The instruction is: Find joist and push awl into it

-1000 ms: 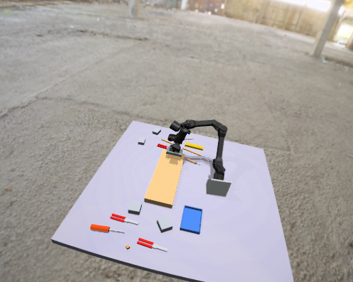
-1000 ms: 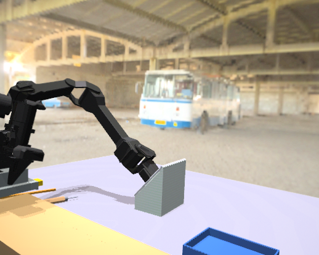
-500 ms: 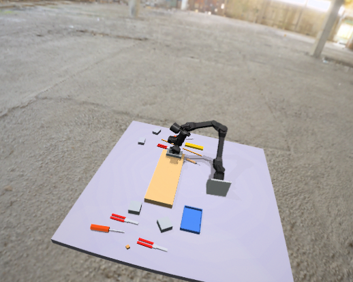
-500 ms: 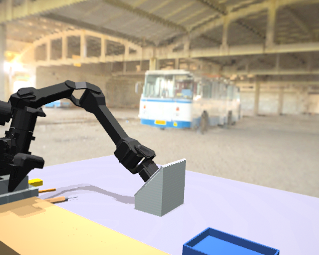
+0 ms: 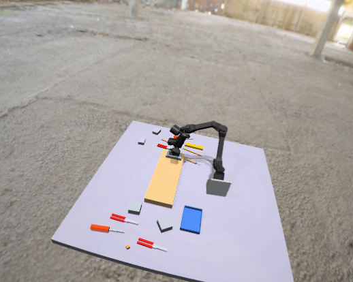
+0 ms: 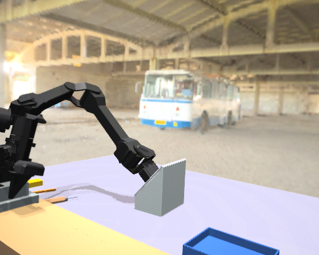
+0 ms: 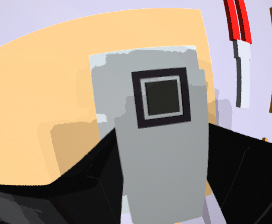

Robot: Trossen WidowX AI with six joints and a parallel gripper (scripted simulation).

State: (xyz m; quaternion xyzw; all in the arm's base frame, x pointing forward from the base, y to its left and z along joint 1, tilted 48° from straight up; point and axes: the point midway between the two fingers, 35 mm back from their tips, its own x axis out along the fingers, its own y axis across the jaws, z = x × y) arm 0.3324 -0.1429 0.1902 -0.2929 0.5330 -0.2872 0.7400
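Observation:
The grey stud finder (image 5: 170,156) (image 6: 23,203) (image 7: 109,67) is held level over the far end of the tan floor panel (image 5: 164,182) (image 6: 69,229) (image 7: 27,80), very low; its shadow falls on the panel. Its square display is dark in the wrist view. My gripper (image 5: 174,152) (image 6: 18,188) (image 7: 154,129) is shut on the stud finder's upper body. The awl (image 5: 191,161) (image 6: 58,199), with a wooden handle and thin metal tip, lies on the table just right of the panel's far end. The blue tray (image 5: 191,219) (image 6: 242,238) is empty. The joist is hidden.
A yellow bar (image 5: 194,146) (image 6: 36,183) and an orange stick (image 5: 193,152) (image 6: 45,191) lie beyond the awl. Red-handled tools (image 5: 118,218) (image 7: 238,25), an orange screwdriver (image 5: 100,228) and grey blocks (image 5: 135,207) (image 5: 164,225) lie about. A grey wedge (image 5: 218,187) (image 6: 172,188) stands at the arm's base.

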